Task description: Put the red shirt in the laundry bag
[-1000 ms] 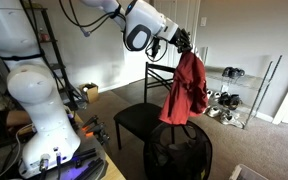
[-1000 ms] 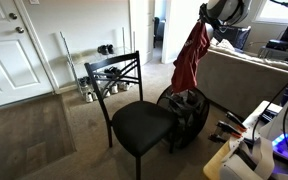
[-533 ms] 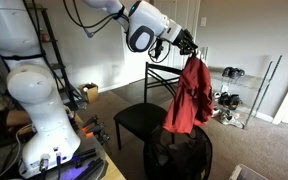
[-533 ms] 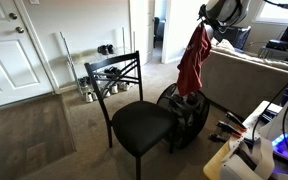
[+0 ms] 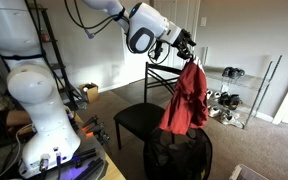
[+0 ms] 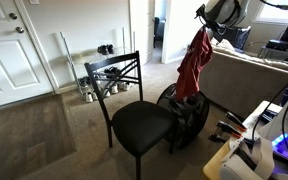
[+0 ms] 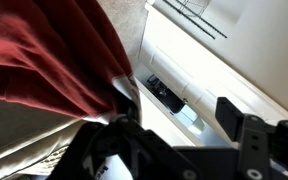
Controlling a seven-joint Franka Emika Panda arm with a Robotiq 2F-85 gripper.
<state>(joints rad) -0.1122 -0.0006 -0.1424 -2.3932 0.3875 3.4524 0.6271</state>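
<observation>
The red shirt (image 5: pixel 186 100) (image 6: pixel 192 65) hangs straight down over the laundry bag (image 5: pixel 179 155) (image 6: pixel 189 115), a round black mesh hamper on the carpet beside the chair. Its lower hem reaches the bag's rim. My gripper (image 5: pixel 187 47) (image 6: pixel 205 20) is just above the shirt's top. In the wrist view the gripper (image 7: pixel 179 108) is open, with pale wall showing between the fingers. The shirt (image 7: pixel 44 50) bunches against the left finger only and still hangs there.
A black chair with a metal frame (image 5: pixel 134 120) (image 6: pixel 139 125) stands right beside the bag. A wire shoe rack (image 5: pixel 229 95) is behind it. A couch (image 6: pixel 249 70) and a white door (image 6: pixel 14 50) bound the room. The robot's white base (image 5: pixel 45 151) is close by.
The jaws have gone from shut on the shirt to wide open. The shirt's top has slipped a little lower below the gripper, and it still hangs over the bag.
</observation>
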